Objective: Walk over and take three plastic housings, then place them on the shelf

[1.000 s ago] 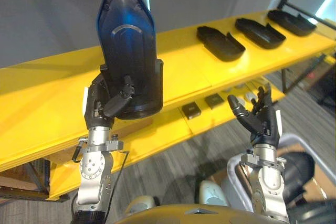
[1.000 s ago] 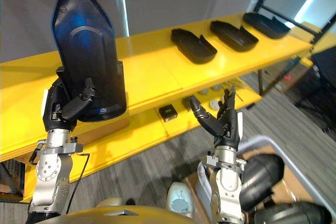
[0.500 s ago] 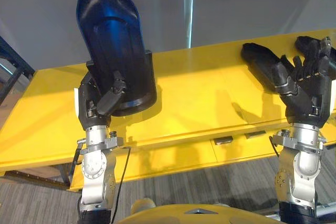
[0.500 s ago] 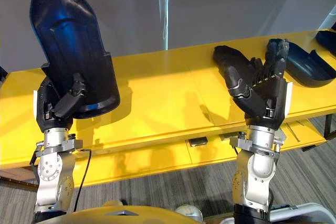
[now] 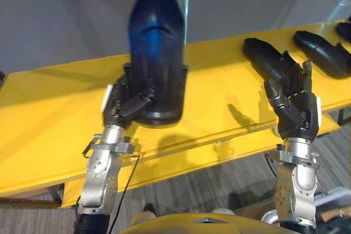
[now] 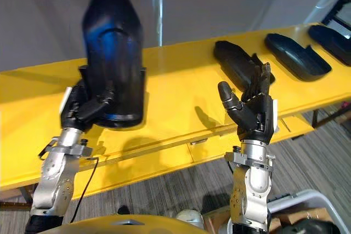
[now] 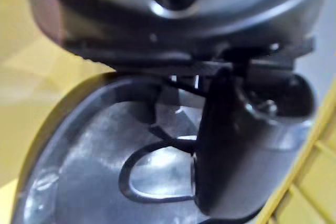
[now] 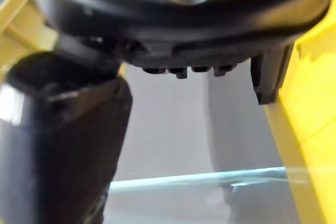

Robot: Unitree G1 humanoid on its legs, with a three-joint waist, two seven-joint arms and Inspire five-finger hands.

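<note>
My left hand (image 5: 122, 105) is shut on a large black plastic housing (image 5: 157, 47), holding it upright by its wide lower end above the yellow shelf (image 5: 66, 108). From the left wrist, the thumb (image 7: 220, 145) presses on the housing's glossy inner face (image 7: 94, 171). My right hand (image 5: 296, 108) is raised with straight fingers and holds nothing. Behind it, two more black housings (image 6: 235, 61) (image 6: 296, 53) lie flat on the shelf, and the tip of a third housing (image 6: 332, 39) shows at the far right.
A grey wall (image 5: 66, 15) rises behind the shelf. A lower yellow shelf level (image 5: 181, 160) runs beneath the top board. Grey carpet floor (image 6: 164, 195) lies in front. The shelf top between my hands (image 5: 214, 89) is bare.
The camera has swung, so the shelf sits differently in view. My left hand has brought the housing in toward the middle. The right hand has risen and stays open.
</note>
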